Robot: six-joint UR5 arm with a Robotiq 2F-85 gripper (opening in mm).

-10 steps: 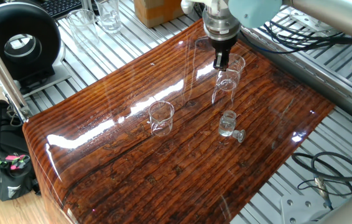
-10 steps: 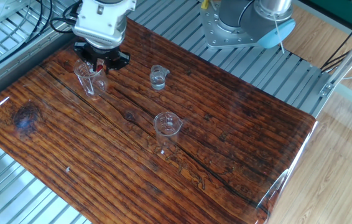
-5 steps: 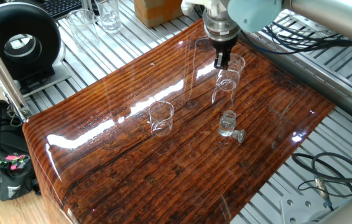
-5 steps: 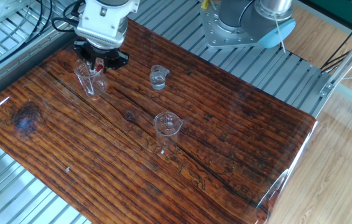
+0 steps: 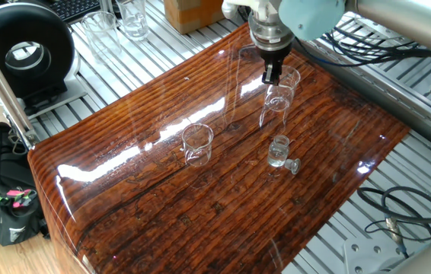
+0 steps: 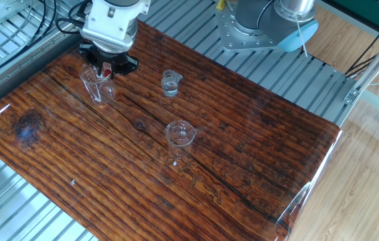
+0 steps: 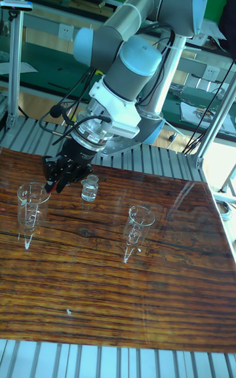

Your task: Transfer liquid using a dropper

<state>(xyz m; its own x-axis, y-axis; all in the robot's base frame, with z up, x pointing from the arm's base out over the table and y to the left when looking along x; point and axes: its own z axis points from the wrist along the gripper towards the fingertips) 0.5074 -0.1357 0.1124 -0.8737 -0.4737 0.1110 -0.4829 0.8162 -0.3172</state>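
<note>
My gripper [image 6: 108,69] hangs point-down over the glossy wooden table [image 6: 243,147], at about 10 o'clock of the tabletop in the other fixed view. Between my dark fingers [image 5: 270,72] a spot of red shows, the bulb of the dropper [image 6: 107,69], so the fingers look closed around that bulb; the thin clear tube below it is too faint for me to trace. The bulb sits just above the rim of a tall straight-sided glass [image 6: 94,84], which stands upright at the gripper's 7 o'clock in that view. In one fixed view the same glass [image 5: 276,103] is directly under my fingers. A small bottle [image 6: 169,82] stands at 3 o'clock of the gripper, apart from it, with clear liquid [image 6: 169,86] inside. In one fixed view its stopper [image 5: 294,165] lies on the table just beside it. A second straight-sided glass [image 6: 179,142] stands near the middle of the table, well apart from my gripper, at roughly 4 o'clock. In the tall fixed view my gripper [image 7: 60,176] sits between the first glass [image 7: 30,204] and the bottle [image 7: 89,189]. Whether the dropper holds any liquid I cannot tell
</note>
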